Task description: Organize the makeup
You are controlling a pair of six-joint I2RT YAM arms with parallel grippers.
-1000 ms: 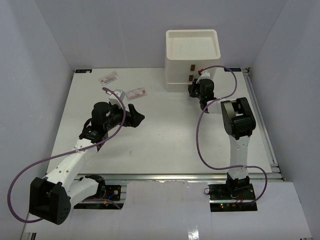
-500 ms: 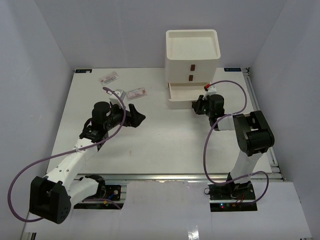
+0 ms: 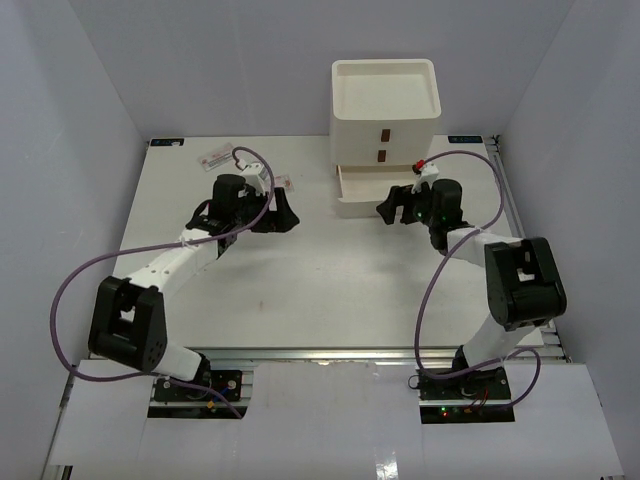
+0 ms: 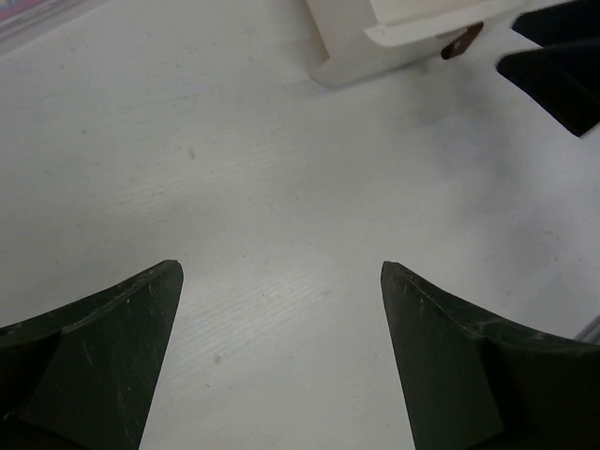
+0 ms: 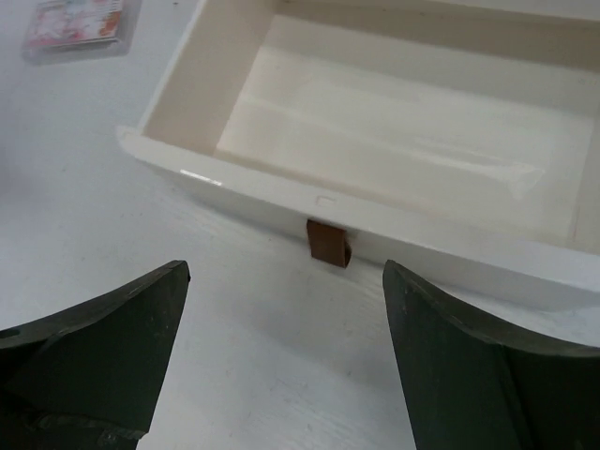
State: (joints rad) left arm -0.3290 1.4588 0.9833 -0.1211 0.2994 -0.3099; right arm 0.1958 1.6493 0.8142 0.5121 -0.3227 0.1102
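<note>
Two flat pink-red packets of makeup lie at the back left: one (image 3: 217, 155) near the table's far edge, the other (image 3: 284, 182) (image 5: 78, 22) just behind my left gripper (image 3: 287, 214). That gripper (image 4: 281, 269) is open over bare table with nothing between its fingers. The white drawer box (image 3: 385, 110) has its bottom drawer (image 3: 360, 192) (image 5: 403, 122) pulled out, and it is empty. My right gripper (image 3: 389, 209) (image 5: 285, 269) is open just in front of the drawer's brown handle (image 5: 328, 243) and is not touching it.
In the left wrist view the drawer's corner (image 4: 412, 33) and the right gripper's black fingers (image 4: 553, 70) show at the top right. Grey walls close in the table on three sides. A metal rail (image 3: 520, 230) runs along the right edge.
The right gripper pulled the bottom drawer out by its handle, then let go and opened. The left arm swung back and right, toward the packet beside the drawer box.
</note>
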